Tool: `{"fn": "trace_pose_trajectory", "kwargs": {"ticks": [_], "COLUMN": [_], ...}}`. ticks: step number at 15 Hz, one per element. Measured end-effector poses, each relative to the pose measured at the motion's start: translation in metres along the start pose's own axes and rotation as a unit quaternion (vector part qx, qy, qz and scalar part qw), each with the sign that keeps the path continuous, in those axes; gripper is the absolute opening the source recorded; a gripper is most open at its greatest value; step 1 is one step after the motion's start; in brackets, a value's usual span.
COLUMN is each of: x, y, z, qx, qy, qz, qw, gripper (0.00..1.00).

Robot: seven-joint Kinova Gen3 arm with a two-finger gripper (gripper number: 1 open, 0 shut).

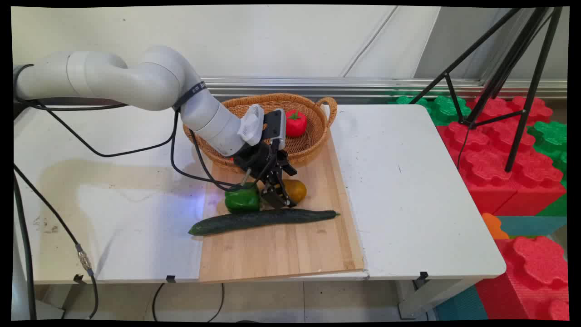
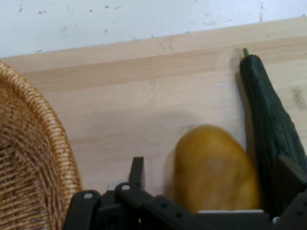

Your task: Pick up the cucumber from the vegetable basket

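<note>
My gripper [image 1: 279,198] is low over the wooden board [image 1: 281,250], open, with its fingers on either side of a yellow-brown potato [image 1: 297,190]. In the hand view the potato [image 2: 216,167] sits between the left finger [image 2: 137,171] and the right finger [image 2: 289,175], with a small gap on each side. A long dark green cucumber [image 1: 263,220] lies just in front of it; in the hand view the cucumber [image 2: 268,115] runs along the potato's right side. A green bell pepper [image 1: 243,200] stands close to the gripper's left.
A wicker basket [image 1: 317,109] stands at the board's far end with a red tomato [image 1: 295,123] in it; its rim [image 2: 53,139] shows left in the hand view. Black cables hang from the arm over the table's left. A black tripod and foam blocks stand at right.
</note>
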Motion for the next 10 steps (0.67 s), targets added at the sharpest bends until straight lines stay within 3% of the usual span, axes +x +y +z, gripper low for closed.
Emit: {"fn": "trace_pose_trajectory", "kwargs": {"ticks": [5,10], "x": [0.008,0.018], "y": [0.0,0.004], "z": [-0.005,-0.035], "qx": [0.006,0.006], "qy": [0.01,0.036], "qz": [-0.01,-0.015], "qw": [0.9999,0.9992], "gripper": [1.0,1.0]}}
